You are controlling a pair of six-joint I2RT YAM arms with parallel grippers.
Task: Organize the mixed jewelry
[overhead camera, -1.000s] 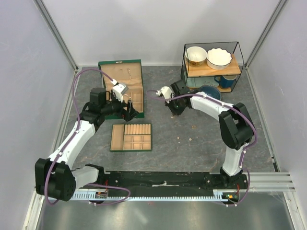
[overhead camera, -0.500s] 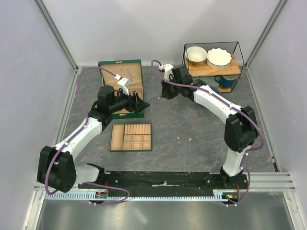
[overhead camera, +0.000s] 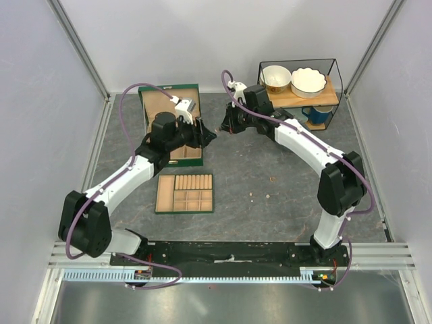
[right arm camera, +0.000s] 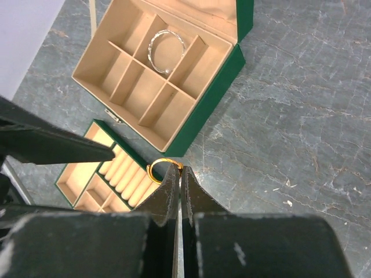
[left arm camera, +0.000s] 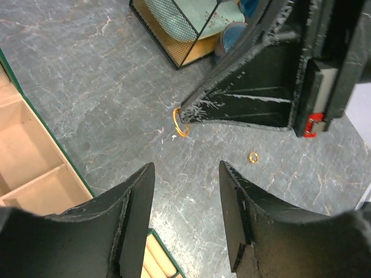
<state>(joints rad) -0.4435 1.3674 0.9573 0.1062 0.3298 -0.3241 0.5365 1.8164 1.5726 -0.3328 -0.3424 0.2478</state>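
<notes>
White links (overhead camera: 118, 183), black joints (overhead camera: 86, 229), purple cables (overhead camera: 142, 85); left gripper (left arm camera: 186, 174) black, scuffed.

The bangle (right arm camera: 152, 52) is lying in the box (right arm camera: 211, 95) at far left, the tray (overhead camera: 183, 190) sitting just nearer. The shelf (overhead camera: 324, 100) is standing at far right.

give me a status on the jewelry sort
Right gripper shut on gold ring, held aloft. Left gripper open, facing it, not touching. Silver bangle in the green box. Only the ring between the grippers.
</notes>
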